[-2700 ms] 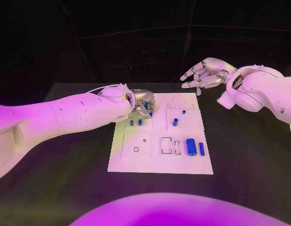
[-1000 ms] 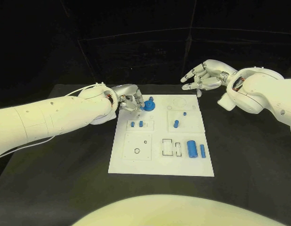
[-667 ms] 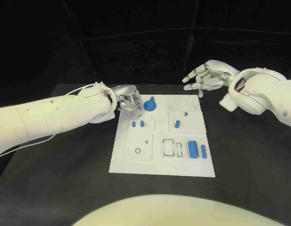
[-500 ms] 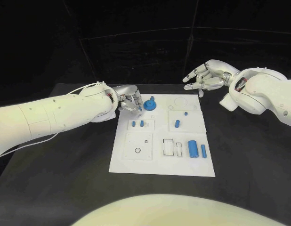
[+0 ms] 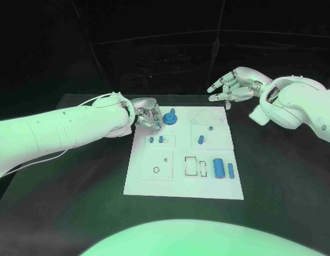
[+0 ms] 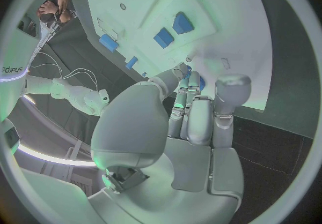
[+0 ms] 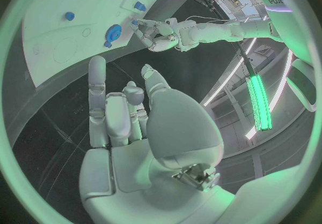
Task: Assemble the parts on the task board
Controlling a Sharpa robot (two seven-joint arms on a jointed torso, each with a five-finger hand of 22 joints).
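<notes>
Task board: we see the white rectangular plate (image 5: 183, 178) at the centre of the head view, on the black table (image 5: 65, 186); it lies where it lay in the earlier frames.
Round part: a blue disc-shaped piece with a small knob (image 5: 170, 118) sits on the board's upper left section; in the right wrist view it appears as a blue disc (image 7: 112, 34) just beside the other hand.
Left hand: the silver many-fingered hand (image 5: 147, 115) lies left of centre in the head view, at the board's upper left corner, fingers curled and close together, tips beside the round part. We cannot tell whether they touch it. In the left wrist view the fingers (image 6: 190, 107) point at the board. Compared with 2.7 s ago, when it covered this corner, the hand has shifted leftward and the round part now shows.
Right hand: the silver hand (image 5: 233, 85) hovers at the upper right of the head view, beyond the board's far edge, fingers partly curled, holding nothing; its pose matches the earlier frames.
Other parts: small blue pegs (image 5: 156, 140), a short blue piece (image 5: 201, 140) and a larger blue cylinder (image 5: 218, 168) with a thin blue bar (image 5: 230, 170) beside it lie unmoved.
</notes>
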